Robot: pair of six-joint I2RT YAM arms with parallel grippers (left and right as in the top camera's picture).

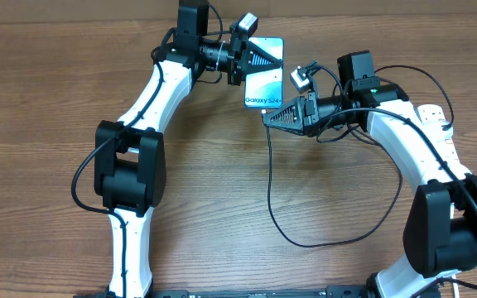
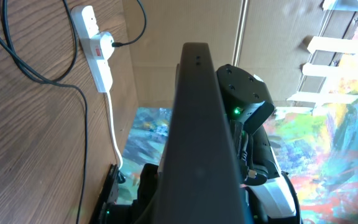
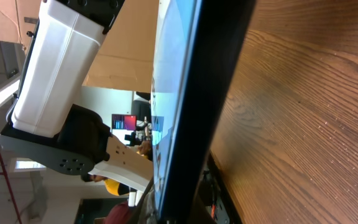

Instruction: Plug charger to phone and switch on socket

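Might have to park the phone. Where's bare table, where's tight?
Bare wood: the wide stretch left of the left arm, and the middle between that arm and the charger loop. Crowded: top centre, where left claw and right claw meet at the phone, and the right edge by the socket.

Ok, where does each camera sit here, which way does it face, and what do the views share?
Overhead: above the table, looking straight down; both arms show, with the left gripper and right gripper at the phone.
Left wrist: right behind the phone's dark edge, facing the right arm and the socket; its own fingers hardly show.
Right wrist: looks along the phone toward the left arm.
Shared: all three see the phone; overhead and left wrist see the socket.
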